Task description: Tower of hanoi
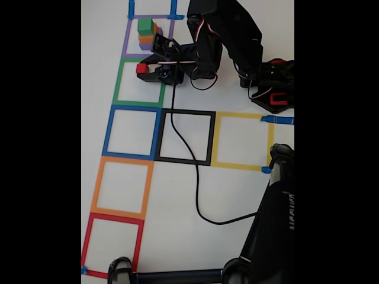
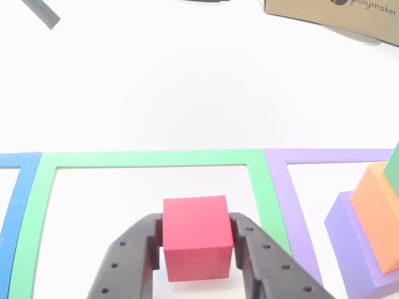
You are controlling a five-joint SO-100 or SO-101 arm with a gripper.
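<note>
A red cube [image 2: 196, 237] sits between my black fingers [image 2: 134, 249], with my gripper [image 2: 198, 240] shut on it inside the green tape square [image 2: 149, 159]. In the fixed view the red cube [image 1: 142, 68] shows at the gripper [image 1: 144, 68] tip, at the green square's [image 1: 120, 83] top left. A stack stands in the purple tape square [image 1: 127, 41]: the purple cube [image 1: 146, 46] at the bottom, the orange cube [image 1: 147, 39] on it, the green cube [image 1: 144, 25] on top. The same stack appears at the right edge of the other view, purple cube [image 2: 349, 249] under orange cube [image 2: 377, 215].
Blue [image 1: 131, 131], black [image 1: 185, 137], yellow [image 1: 241, 141], orange [image 1: 121, 188] and red [image 1: 112, 244] tape squares mark the white table. A black cable [image 1: 195, 189] runs across the black square. A black stand [image 1: 269, 236] rises at the lower right. A cardboard box [image 2: 336, 12] lies at the far edge.
</note>
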